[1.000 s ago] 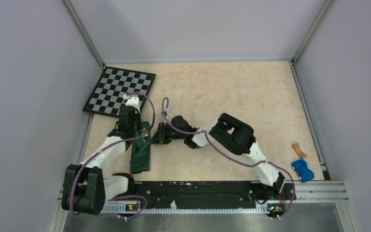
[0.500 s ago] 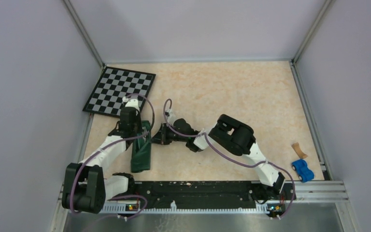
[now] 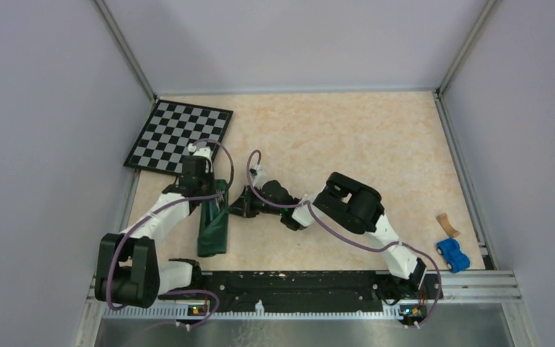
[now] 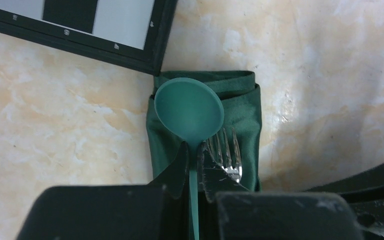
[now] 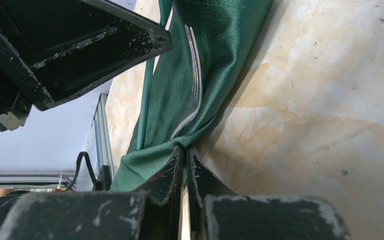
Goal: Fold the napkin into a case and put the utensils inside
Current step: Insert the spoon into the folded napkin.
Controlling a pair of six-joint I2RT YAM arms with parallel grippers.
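Far left on the table point(image 3: 347, 137): checkered board point(image 3: 179, 136), flat, near right corner just beside the far end of the case point(image 3: 213, 228). Next, the case itself: long narrow dark green pouch, long axis running far to near, far end tipped slightly rightward, near end close to the arm bases. Over its far half, the left end effector point(image 4: 192, 150), fingers pressed together on the thin stem of the teal spoon point(image 4: 189, 110). Spoon aligned with the case's length, round bowl pointing away toward the board and sitting over the case's far end, stem running back between the fingertips. Just right of the spoon, fork point(image 4: 225, 155), tines pointing the same far way, resting on the green cloth close beside the spoon's neck, handle hidden behind the end effector in the left wrist view. Against the case's right edge, the right end effector point(image 5: 184, 150), reaching in from the right, fingertips closed tight on a bunched fold of the case's cloth, the fork's handle curving into that fold just ahead of them. Well apart at the table's right edge: small tan wooden piece point(image 3: 444, 223), then blue toy car point(image 3: 452, 254) nearer the bases.
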